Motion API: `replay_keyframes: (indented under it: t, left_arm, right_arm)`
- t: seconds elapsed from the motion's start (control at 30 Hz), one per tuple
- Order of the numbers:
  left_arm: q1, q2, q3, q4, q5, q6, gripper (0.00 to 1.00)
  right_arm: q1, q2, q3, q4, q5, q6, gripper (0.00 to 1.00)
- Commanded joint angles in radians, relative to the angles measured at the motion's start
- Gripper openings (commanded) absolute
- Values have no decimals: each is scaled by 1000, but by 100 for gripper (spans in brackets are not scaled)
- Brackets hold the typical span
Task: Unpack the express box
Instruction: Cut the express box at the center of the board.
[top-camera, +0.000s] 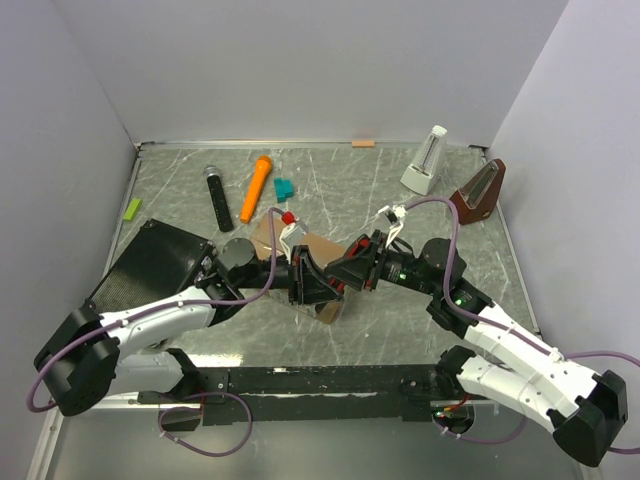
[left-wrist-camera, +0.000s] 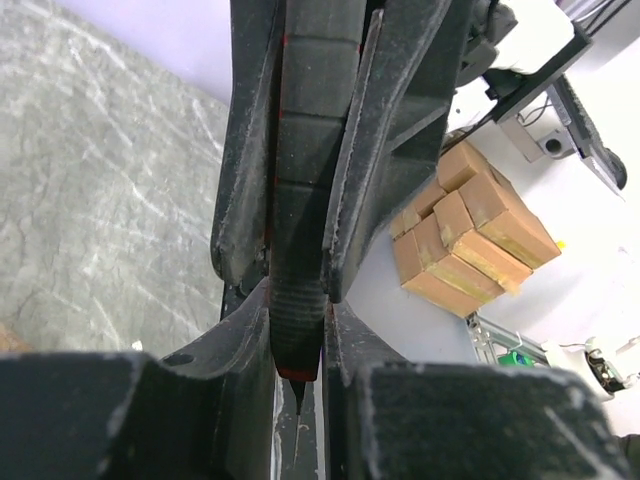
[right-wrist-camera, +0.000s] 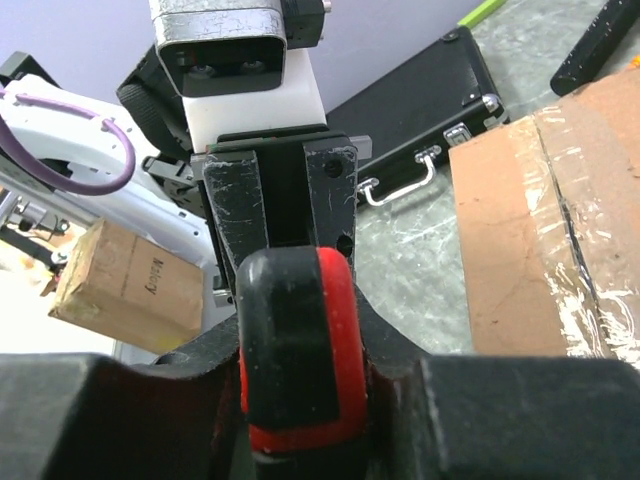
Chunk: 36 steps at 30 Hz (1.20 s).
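Print on a far carton (right-wrist-camera: 125, 285) blurs unreadably. The left gripper (top-camera: 310, 282) and right gripper (top-camera: 357, 272) both clamp one black-red tool (right-wrist-camera: 295, 340) over the taped box (top-camera: 322, 246) (middle of the counter (top-camera: 400, 335), seam up). Grey-veined stone, pale walls (top-camera: 300, 60).

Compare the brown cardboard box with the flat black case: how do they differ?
The brown cardboard box is plain card with clear tape along its seam; the flat black case has metal latches and a metal handle. The box lies in the middle of the table; the case by its left edge. Both are rectangular and look closed.
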Motion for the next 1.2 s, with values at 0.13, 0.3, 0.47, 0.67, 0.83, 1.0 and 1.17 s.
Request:
replay_keyframes:
  t: [0.13,0.3,0.47,0.67,0.83,1.0,1.17]
  left_arm:
    - [3,-106,115,-429,-209,242,74]
    - [11,-284,61,-557,-636,360,97]
    - [6,-267,80,-685,-843,523,97]
    - [-57,-308,0,-669,-934,677,96]
    - [-116,-347,-37,-687,-957,832,97]
    - [-237,-396,-117,-609,-1024,934,97]
    - [-330,-328,-146,-540,-1130,1006,97]
  right_arm:
    - [-1,-88,1,-152,311,-24,0]
    - [-3,-179,-113,-226,652,107,0]
    - [3,-248,-225,-201,850,299,0]
    - [8,-258,-253,-254,987,397,0]
    - [8,-196,-220,-341,1045,443,0]
    - [5,-185,-265,-284,1096,520,0]
    - [2,-150,-250,-268,1067,525,0]
